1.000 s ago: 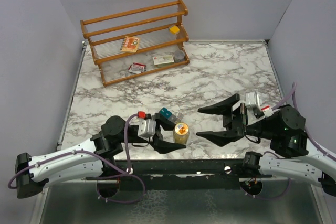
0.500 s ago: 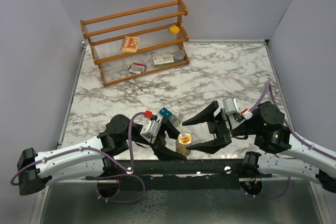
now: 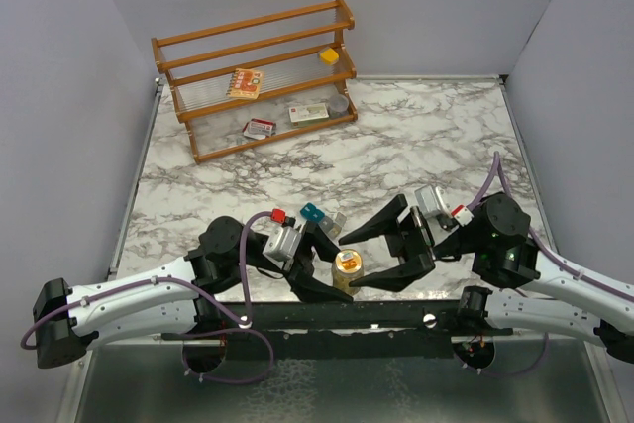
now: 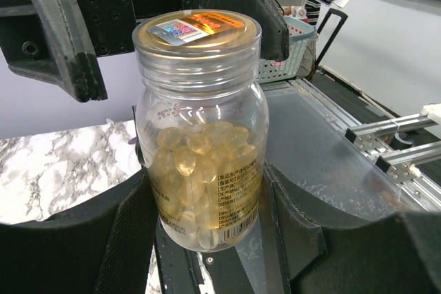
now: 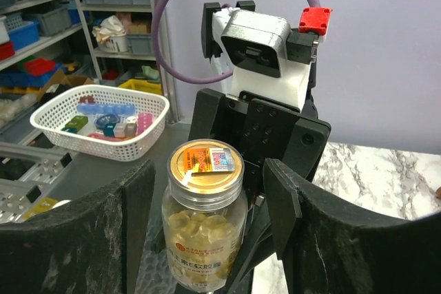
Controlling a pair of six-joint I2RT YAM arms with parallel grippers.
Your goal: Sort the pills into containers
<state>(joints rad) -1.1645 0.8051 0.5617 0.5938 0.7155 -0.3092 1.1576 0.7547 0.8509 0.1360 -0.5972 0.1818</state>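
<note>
The left fingers (image 4: 127,239) grip a capped pill bottle (image 3: 346,270) upright at the bench's (image 3: 396,136) near edge while the open right fingers (image 5: 293,218) flank its gold cap (image 5: 205,163), likely next to close and unscrew it; the containers (image 3: 319,215) lie just behind.

Open across middle and right of desk (image 3: 426,136); blocked far left by wooden rack (image 3: 260,76); crowded at near edge by pill bottle (image 4: 200,156), containers (image 3: 319,216), left gripper (image 3: 335,272), right gripper (image 3: 346,263)
</note>
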